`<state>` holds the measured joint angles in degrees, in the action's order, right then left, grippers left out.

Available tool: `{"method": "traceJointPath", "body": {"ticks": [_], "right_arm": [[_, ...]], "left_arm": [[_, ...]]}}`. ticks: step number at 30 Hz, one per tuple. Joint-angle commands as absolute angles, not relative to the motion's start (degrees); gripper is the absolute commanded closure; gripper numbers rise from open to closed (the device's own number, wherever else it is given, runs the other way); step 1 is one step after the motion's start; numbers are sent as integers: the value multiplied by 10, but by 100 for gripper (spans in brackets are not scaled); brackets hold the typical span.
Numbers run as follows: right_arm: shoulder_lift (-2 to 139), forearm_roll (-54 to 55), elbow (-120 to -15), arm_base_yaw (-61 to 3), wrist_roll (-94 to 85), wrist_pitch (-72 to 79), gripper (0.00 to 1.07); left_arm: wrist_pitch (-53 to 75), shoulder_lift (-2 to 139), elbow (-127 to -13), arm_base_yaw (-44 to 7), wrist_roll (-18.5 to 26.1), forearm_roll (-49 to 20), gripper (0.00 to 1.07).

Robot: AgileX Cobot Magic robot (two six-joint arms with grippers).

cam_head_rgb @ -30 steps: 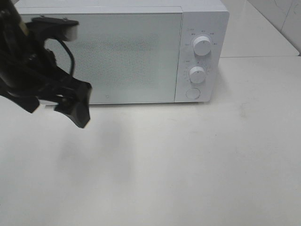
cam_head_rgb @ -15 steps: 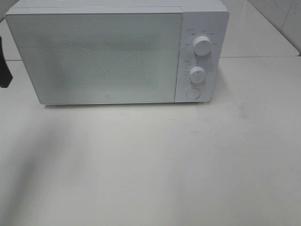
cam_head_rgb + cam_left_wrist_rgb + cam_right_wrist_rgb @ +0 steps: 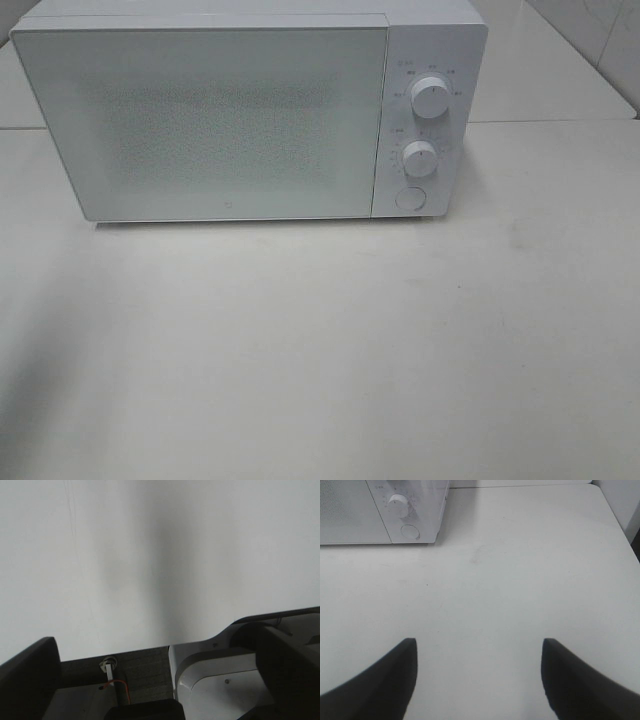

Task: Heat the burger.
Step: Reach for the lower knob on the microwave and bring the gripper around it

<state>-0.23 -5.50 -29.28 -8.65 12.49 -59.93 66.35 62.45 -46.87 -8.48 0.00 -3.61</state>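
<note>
The white microwave (image 3: 430, 40) stands at the far side of the white table (image 3: 320, 350) with its door (image 3: 220, 130) shut. The speckled window is opaque. The burger shows in no view, and whether it lies behind that door cannot be told. Two knobs (image 3: 430, 98) and a round button (image 3: 409, 198) sit on the right panel; their markings are too small to read. The left gripper (image 3: 152, 645), blurred and cut off, shows its jaws wide apart and empty. The right gripper (image 3: 478, 645) hovers over bare table with its jaws spread, holding nothing.
</note>
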Motion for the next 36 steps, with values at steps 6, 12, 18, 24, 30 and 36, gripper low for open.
{"method": "traceJointPath", "body": {"ticks": [6, 12, 18, 24, 30, 36], "right_arm": [[-17, -54, -292, -82, 121, -597, 39], [-17, -54, -292, -82, 121, -597, 39], [-17, -54, -292, -82, 121, -597, 39], [-17, -54, -292, -82, 121, -597, 39], [-17, -54, -292, -82, 121, -597, 39], [-17, -54, -292, -82, 121, -597, 39]], "left_arm": [[653, 553, -389, -83, -5, -25, 8], [599, 508, -328, -83, 0, -23, 8], [586, 464, -296, -83, -3, -21, 8], [596, 400, -286, -83, -5, -26, 8], [595, 317, -286, -83, 0, -42, 8], [594, 246, -286, -83, -4, -43, 8]]}}
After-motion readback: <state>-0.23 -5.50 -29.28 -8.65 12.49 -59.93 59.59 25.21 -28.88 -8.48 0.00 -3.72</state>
